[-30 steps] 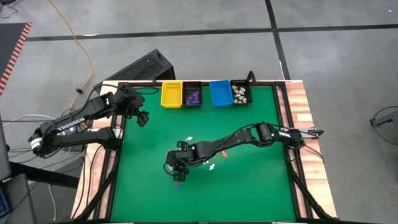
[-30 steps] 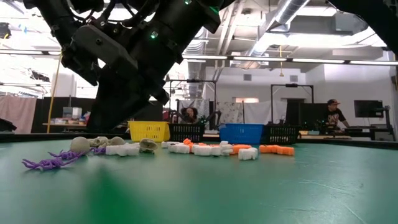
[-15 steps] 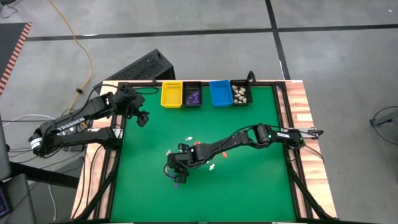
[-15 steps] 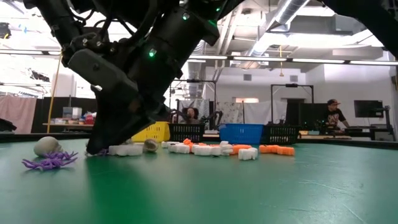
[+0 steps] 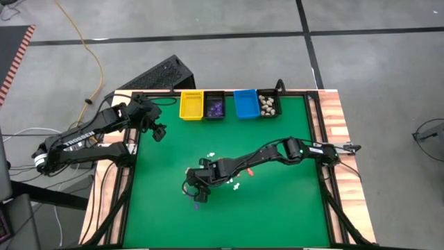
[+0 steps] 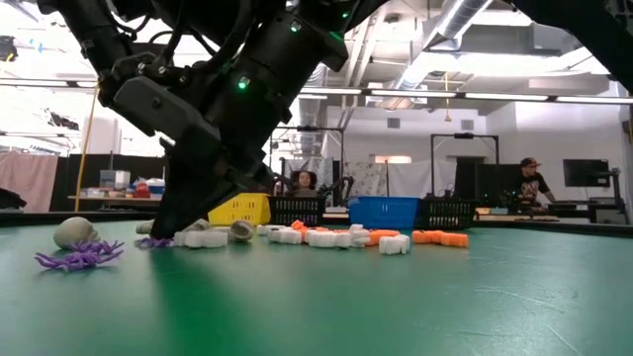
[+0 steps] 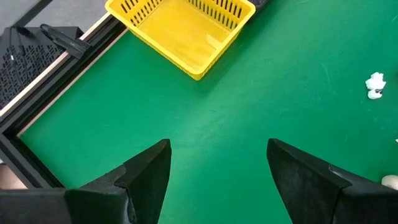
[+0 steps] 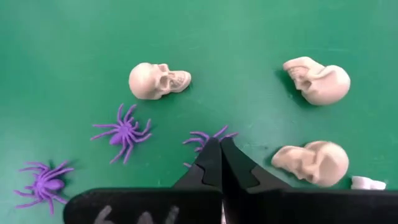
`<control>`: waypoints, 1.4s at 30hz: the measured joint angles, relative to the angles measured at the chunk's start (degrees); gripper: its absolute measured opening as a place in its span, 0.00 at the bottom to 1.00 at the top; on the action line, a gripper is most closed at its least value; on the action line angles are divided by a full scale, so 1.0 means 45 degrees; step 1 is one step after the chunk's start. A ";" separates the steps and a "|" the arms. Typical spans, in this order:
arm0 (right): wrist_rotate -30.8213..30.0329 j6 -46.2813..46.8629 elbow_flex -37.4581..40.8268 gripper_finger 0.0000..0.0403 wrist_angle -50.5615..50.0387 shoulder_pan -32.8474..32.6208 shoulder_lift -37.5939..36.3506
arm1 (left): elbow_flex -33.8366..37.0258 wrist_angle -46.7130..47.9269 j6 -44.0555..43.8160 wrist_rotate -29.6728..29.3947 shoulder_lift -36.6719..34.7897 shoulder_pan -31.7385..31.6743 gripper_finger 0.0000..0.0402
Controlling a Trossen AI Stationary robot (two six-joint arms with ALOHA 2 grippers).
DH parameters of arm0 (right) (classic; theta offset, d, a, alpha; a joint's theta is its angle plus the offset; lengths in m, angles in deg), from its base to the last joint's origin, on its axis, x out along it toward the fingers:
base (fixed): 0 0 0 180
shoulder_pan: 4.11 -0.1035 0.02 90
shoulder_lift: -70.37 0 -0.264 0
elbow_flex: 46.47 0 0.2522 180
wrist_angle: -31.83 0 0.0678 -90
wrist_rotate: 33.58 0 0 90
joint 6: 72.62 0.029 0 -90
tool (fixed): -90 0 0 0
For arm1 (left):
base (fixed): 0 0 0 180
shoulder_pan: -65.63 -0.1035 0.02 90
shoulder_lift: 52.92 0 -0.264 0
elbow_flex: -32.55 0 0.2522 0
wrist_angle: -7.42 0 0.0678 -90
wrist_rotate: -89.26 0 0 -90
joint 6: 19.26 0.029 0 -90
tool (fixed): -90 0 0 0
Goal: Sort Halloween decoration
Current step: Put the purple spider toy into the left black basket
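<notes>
Right gripper (image 8: 221,152) pinching a purple spider (image 8: 208,138) mid-table | three cream skulls (image 8: 158,81) crowding it | fingers now closed, apart earlier | left gripper (image 7: 217,168) gaping beside yellow bin (image 7: 186,31)

The green felt-topped counter (image 5: 277,208) carries four small rectangular bins; well away from the yellow plastic bin (image 5: 191,105) lie scattered cream skulls (image 8: 158,80) and purple spiders (image 8: 122,133).

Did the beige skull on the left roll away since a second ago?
Yes. In the low view the skull now lies just behind the front purple spider; before, it sat to the spider's right, nearer the white pieces.
</notes>
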 joint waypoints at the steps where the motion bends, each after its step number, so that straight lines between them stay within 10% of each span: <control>1: 0.0038 0.0038 0.0000 0.04 -0.0005 0.0005 0.0000 | -0.0002 0.0000 0.0000 0.0000 0.0000 -0.0005 0.64; 20: 0.0308 -0.0682 -0.3307 0.04 -0.2337 0.0657 0.0068 | -0.0003 0.0000 -0.0013 0.0000 0.0000 -0.0002 0.64; 33: 0.1553 -0.1994 -0.3479 0.53 -0.2654 -0.0046 0.0734 | -0.0002 0.0010 0.0073 0.0000 -0.0005 -0.0002 0.64; 42: 0.0864 -0.1599 -0.3487 0.53 -0.2835 0.0093 0.1287 | -0.0002 0.0004 0.0146 -0.0005 -0.0005 -0.0005 0.64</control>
